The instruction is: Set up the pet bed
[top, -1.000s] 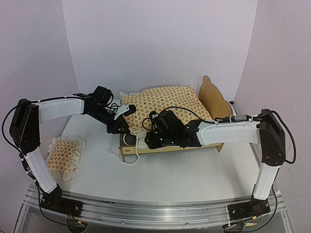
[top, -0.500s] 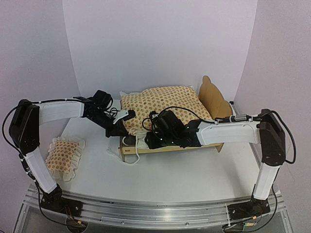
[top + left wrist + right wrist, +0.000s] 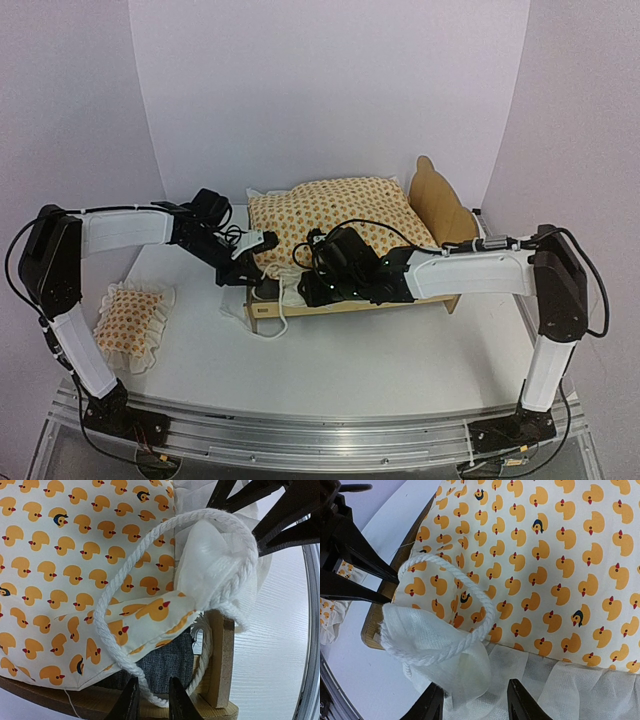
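Note:
The pet bed (image 3: 345, 306) stands mid-table, its scalloped headboard (image 3: 438, 203) at the right. The duck-patterned cushion (image 3: 340, 215) lies on it. My left gripper (image 3: 250, 272) is at the bed's near-left corner. In the left wrist view its jaws (image 3: 152, 706) are slightly apart, with the cushion's white rope tie (image 3: 112, 615) running between the tips over the grey base panel (image 3: 170, 665) and a wooden rail (image 3: 220, 655). My right gripper (image 3: 302, 286) hovers over the cushion's foot end. It (image 3: 476, 705) is open around the white ruffle (image 3: 460, 665), with the rope loop (image 3: 482, 597) just beyond.
The small matching pillow (image 3: 130, 320) lies on the table at the near left. My left gripper's dark fingers (image 3: 350, 565) show at the left of the right wrist view. White walls enclose the table at the back and sides.
My left gripper has dropped from the cushion's corner down to the bed's near-left corner. The right arm and the cushion have not moved.

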